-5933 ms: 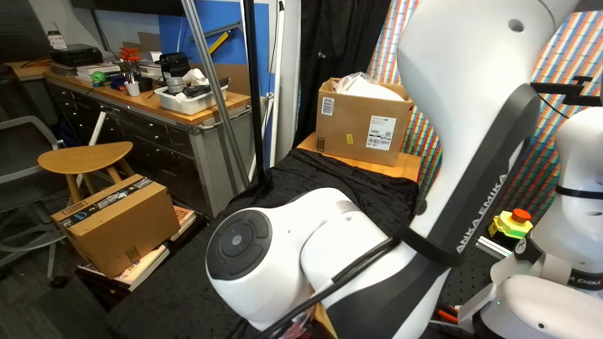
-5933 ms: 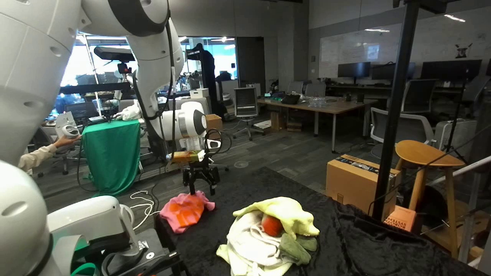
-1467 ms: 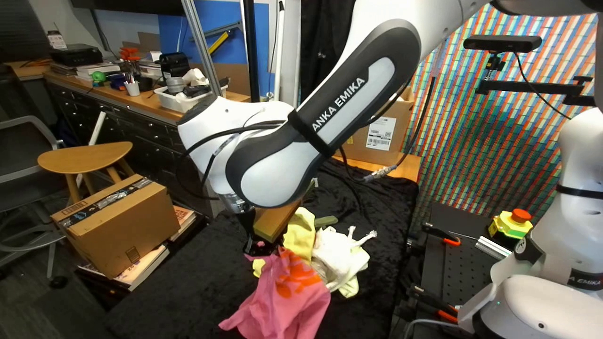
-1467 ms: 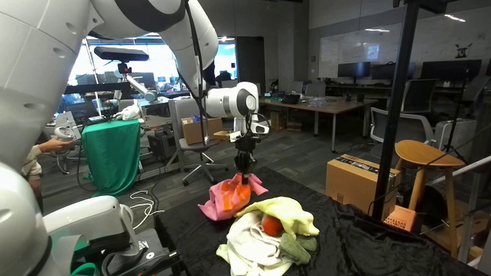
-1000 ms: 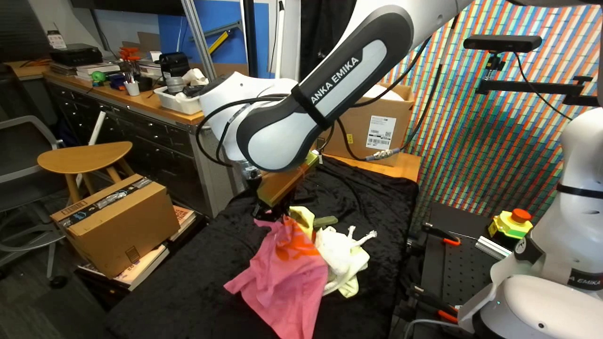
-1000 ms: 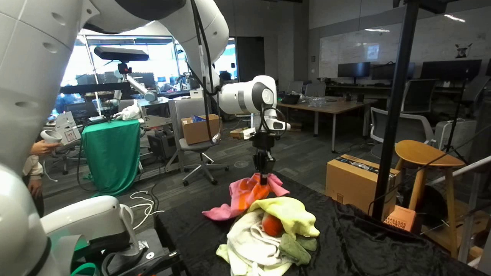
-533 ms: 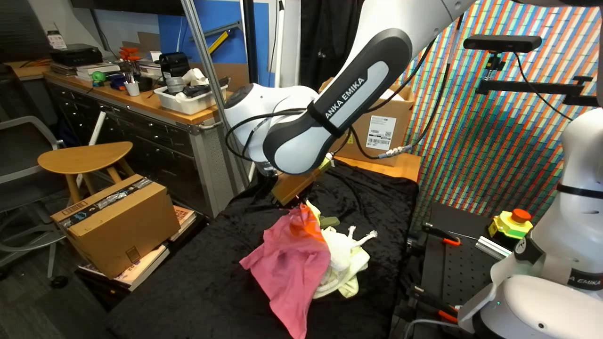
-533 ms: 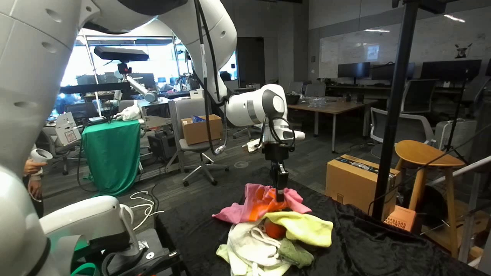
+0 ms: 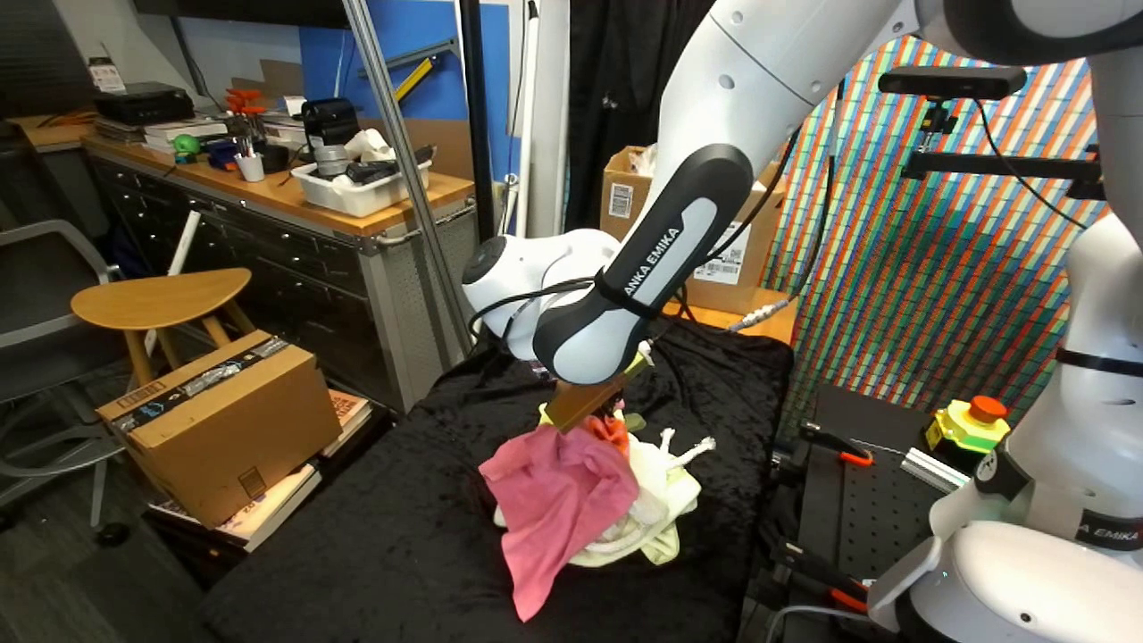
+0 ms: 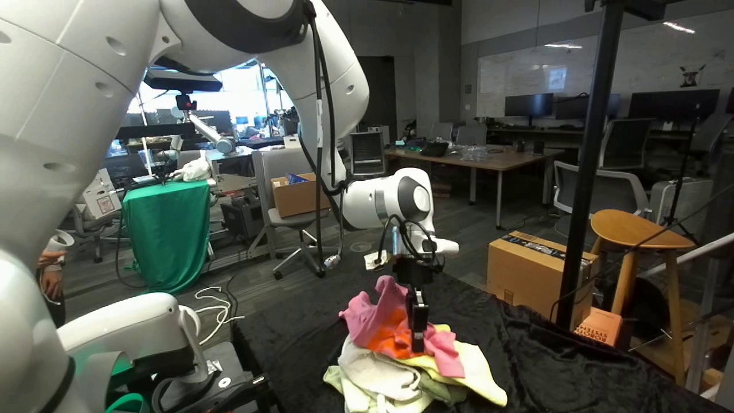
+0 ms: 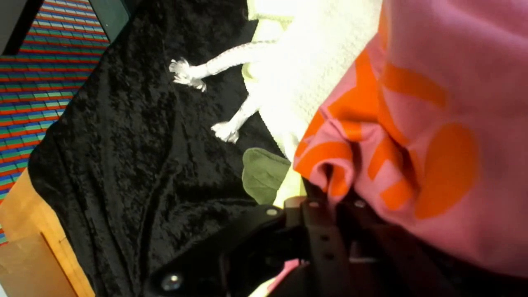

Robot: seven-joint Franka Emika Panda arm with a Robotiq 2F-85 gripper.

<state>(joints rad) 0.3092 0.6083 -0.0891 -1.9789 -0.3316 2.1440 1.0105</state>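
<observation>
By the black two-fingered gripper point(image 10: 417, 343), a pink cloth printed in orange point(image 9: 563, 487) is held pinched, draped over a white cloth with frayed cords point(image 11: 313, 70) and a plain yellow cloth point(image 10: 480, 370), inward from the robot-side edge of the black velvet-covered table point(image 9: 384, 545). The yellow cloth could be dragged along if snagged by the gripper.

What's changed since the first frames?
In an exterior view, the gripper, earlier open over the pink cloth, has shut on it and carried it rightward onto the pile. The yellow cloth now spreads farther right; the round red thing can no longer be made out. The stool and the box beside it stayed put.
</observation>
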